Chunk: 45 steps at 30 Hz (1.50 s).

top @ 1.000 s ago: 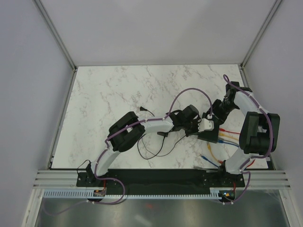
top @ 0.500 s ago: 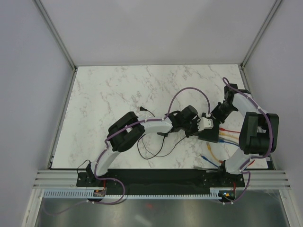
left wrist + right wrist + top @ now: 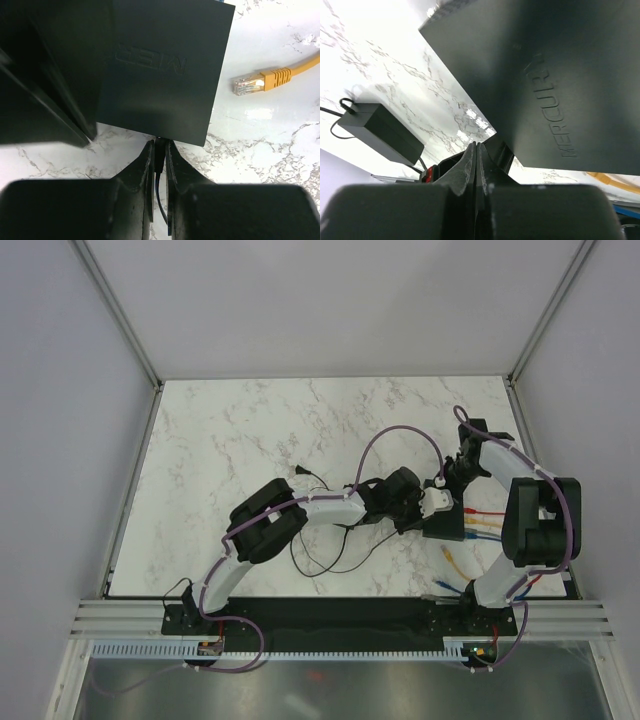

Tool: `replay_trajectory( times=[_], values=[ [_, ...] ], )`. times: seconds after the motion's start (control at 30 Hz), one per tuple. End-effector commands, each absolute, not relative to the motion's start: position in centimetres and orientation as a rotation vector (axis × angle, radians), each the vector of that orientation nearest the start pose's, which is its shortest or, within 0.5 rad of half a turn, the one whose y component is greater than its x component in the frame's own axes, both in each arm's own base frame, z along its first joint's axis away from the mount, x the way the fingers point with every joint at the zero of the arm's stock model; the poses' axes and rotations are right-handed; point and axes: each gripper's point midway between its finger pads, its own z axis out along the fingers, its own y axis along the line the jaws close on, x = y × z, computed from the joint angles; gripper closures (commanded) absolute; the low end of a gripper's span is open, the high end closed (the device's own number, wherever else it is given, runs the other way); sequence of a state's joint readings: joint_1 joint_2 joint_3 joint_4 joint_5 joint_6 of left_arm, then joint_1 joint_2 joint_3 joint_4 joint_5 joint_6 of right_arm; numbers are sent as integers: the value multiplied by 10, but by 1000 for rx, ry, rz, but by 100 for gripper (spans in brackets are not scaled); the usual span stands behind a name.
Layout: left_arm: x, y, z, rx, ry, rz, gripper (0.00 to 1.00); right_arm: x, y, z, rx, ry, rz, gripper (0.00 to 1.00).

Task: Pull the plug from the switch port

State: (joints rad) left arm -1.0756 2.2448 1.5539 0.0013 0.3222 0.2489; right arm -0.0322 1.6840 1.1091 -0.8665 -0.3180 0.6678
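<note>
Left gripper (image 3: 159, 143) pinched on the thin black plug (image 3: 160, 156) at the edge of the switch (image 3: 165, 75)
The plug's long axis is aligned with the fingers (image 3: 146, 175), its tip pointed into the switch on the marble table (image 3: 260, 140); the right gripper (image 3: 475, 148) is pressed together beside the switch

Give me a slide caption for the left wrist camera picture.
The left gripper pinches a black plug at the switch edge; an unplugged orange cable lies alongside.
</note>
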Motion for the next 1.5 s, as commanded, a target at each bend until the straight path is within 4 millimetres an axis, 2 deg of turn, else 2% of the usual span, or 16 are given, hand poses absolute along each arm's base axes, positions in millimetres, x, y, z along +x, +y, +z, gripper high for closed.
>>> replay_trajectory(
  times=[0.0,0.27,0.3,0.53,0.7,0.97,1.1,1.47],
  values=[
    [214,-529,36,1555,1764,-851,98,284,83,48,1007,2924,581,100],
    [211,-529,35,1567,1759,-868,98,271,72,31,1005,2950,456,100],
    [210,-529,37,1572,1750,-873,98,268,74,28,964,2967,415,100],
    [206,-528,37,1611,1724,-895,98,253,55,14,920,3000,237,100],
    [204,-524,33,1620,1735,-900,98,249,45,10,877,3006,152,100],
    [206,-516,31,1631,1736,-927,98,230,30,0,802,3059,21,100],
    [206,-513,34,1648,1712,-962,98,228,21,-1,750,3064,-43,100],
    [211,-506,33,1676,1719,-958,98,231,23,-6,726,3080,-32,100]
  ],
)
